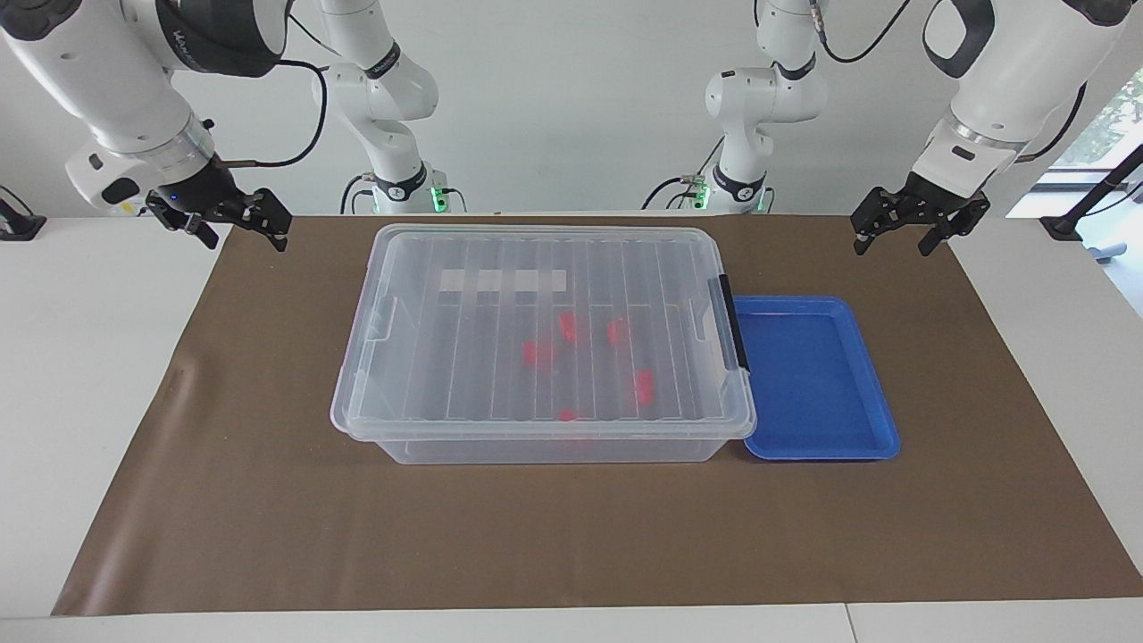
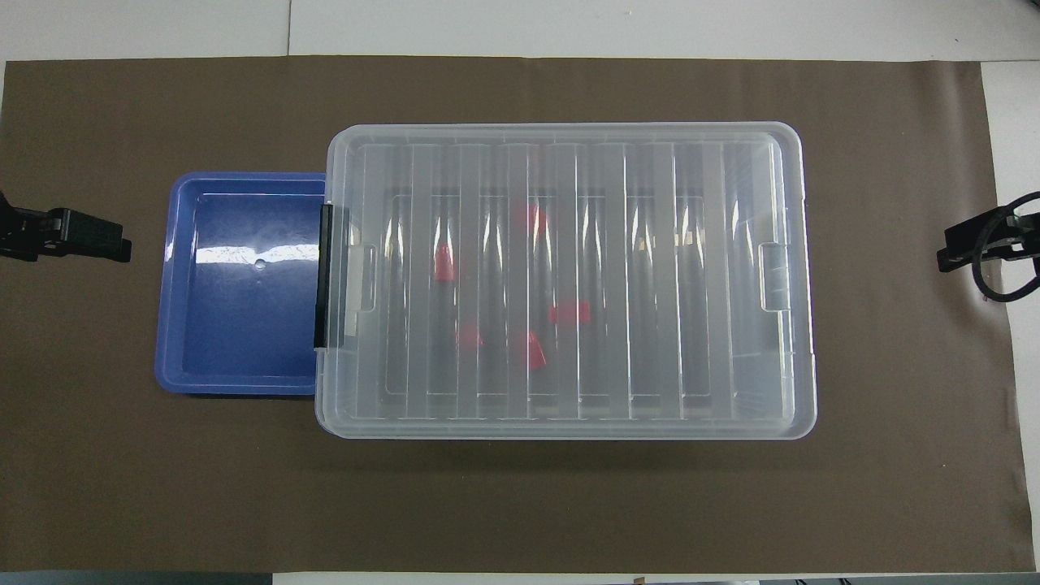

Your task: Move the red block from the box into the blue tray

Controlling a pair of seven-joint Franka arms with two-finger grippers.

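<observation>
The box is a clear bin in the middle of the brown mat, with its ribbed lid on. A black clip handle is on its end toward the left arm. Several red blocks lie loose inside and show through the lid. The blue tray lies empty against that same end of the box. My left gripper hangs open over the mat's edge at the left arm's end. My right gripper hangs open over the right arm's end of the mat, holding nothing.
A brown mat covers most of the white table. Both arm bases stand at the table's edge nearest the robots. Bare mat surrounds the box and tray.
</observation>
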